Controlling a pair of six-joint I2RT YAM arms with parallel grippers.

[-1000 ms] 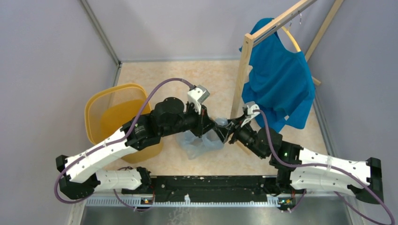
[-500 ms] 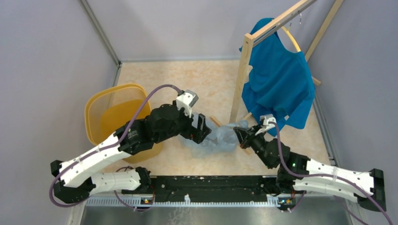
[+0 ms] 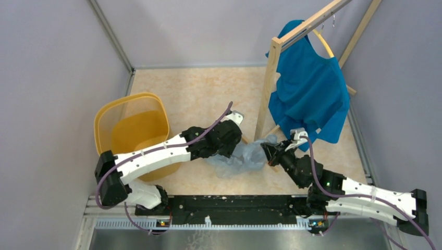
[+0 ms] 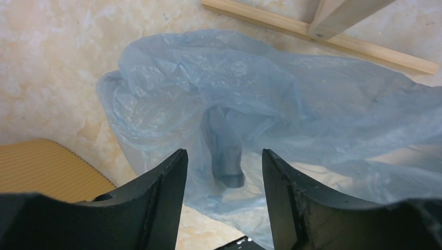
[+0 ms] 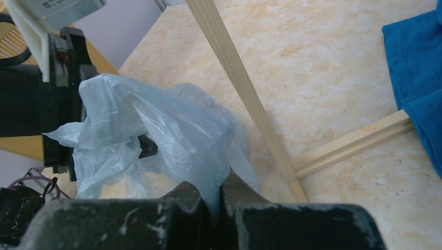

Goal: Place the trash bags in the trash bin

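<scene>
The right gripper (image 5: pixel 218 200) has its two fingers pinched tight on a fold of the trash bag (image 5: pixel 172 130) at the bottom middle of the right wrist view. The film rises from between them in a crumpled puff. The left gripper (image 4: pixel 224 161) is spread wide with nothing between its fingers, and the pale blue film hangs in the air just past its tips.

From overhead the bag hangs low in the middle of the frame, between the two grippers and beside the foot of the wooden rack (image 3: pixel 268 88). A blue shirt (image 3: pixel 312 94) hangs from the rack at upper right. The bin (image 3: pixel 107 112) stands at middle left, well apart from the bag, and no part of the bag can be seen in it.

By my reading the job is barely begun. One side of the bag is gripped. It has yet to be carried to the left and dropped in the bin.
</scene>
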